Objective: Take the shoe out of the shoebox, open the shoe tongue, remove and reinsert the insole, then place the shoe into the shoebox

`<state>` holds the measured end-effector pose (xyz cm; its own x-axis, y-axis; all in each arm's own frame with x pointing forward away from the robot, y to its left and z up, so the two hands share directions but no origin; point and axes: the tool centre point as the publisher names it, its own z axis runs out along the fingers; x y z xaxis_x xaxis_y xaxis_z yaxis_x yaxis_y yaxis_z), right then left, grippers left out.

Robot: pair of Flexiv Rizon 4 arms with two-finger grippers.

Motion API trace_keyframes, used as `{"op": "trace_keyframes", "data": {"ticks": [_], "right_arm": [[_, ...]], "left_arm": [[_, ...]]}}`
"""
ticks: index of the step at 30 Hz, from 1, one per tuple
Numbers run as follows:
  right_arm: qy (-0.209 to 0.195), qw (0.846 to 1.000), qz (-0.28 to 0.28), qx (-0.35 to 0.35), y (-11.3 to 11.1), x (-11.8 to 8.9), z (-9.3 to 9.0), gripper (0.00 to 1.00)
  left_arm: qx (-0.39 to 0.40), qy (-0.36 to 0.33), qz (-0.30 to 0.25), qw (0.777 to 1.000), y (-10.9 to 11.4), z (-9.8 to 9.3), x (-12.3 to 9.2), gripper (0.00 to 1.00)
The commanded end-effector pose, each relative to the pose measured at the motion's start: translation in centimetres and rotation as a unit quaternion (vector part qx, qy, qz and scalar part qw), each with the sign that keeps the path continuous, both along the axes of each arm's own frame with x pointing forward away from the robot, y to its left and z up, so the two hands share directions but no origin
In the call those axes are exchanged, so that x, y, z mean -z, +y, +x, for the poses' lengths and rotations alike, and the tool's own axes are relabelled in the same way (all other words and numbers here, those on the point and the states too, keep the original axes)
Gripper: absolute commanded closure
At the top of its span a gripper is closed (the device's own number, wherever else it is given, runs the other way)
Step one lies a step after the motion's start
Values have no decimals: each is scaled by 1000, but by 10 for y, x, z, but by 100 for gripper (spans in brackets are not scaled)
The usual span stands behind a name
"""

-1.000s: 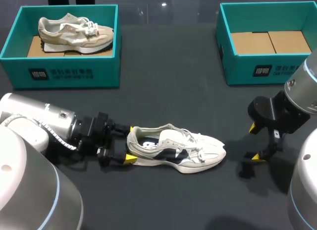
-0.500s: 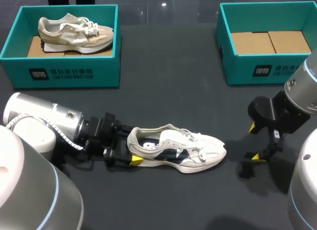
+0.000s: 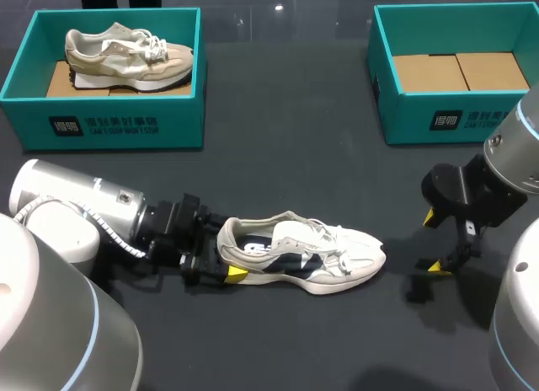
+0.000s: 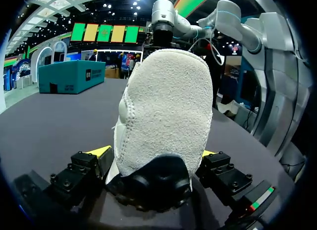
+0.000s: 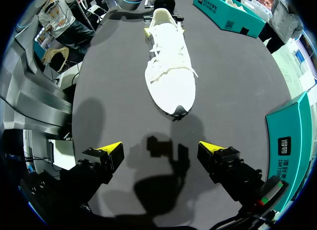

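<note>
A white and navy sneaker (image 3: 303, 258) stands on its sole on the dark table, toe to the right. My left gripper (image 3: 229, 252) is open at its heel, one yellow-tipped finger on each side. In the left wrist view the grey heel (image 4: 166, 106) fills the gap of that gripper (image 4: 154, 153); I cannot tell whether the fingers touch it. My right gripper (image 3: 435, 241) hovers open and empty to the right of the toe. In the right wrist view the shoe (image 5: 168, 71) lies well ahead of this gripper (image 5: 161, 149).
A teal shoebox (image 3: 126, 125) at the back left holds a beige sneaker (image 3: 126, 50). A second teal shoebox (image 3: 438, 121) at the back right holds only cardboard inserts. Bare table lies between the boxes and the shoe.
My left gripper has slid right along the table, bringing its fingers around the sneaker's heel. The shoe and the right arm have stayed put.
</note>
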<state>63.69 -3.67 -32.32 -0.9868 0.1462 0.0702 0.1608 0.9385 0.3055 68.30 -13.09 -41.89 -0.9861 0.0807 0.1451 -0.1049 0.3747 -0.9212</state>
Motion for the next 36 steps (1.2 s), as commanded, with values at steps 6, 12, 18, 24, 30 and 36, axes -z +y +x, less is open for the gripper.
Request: {"op": "trace_keyframes", "data": {"ticks": [6,12,18,24,30,36], "right_arm": [[-1,1000,0,0,0,0,-1,0],[-1,1000,0,0,0,0,-1,0],[-1,1000,0,0,0,0,-1,0],[-1,1000,0,0,0,0,-1,0],[-1,1000,0,0,0,0,-1,0],[-1,1000,0,0,0,0,-1,0]], "left_arm": [[-23,-9,2,1000,5,-7,-4,0],[-23,-11,-2,1000,9,-7,-7,0],[-19,-8,-3,1000,4,-7,-4,0],[-15,-6,-3,1000,-5,-7,0,0],[-15,-7,-3,1000,-10,-9,2,0],[-19,-9,-3,1000,-13,-8,3,80]]}}
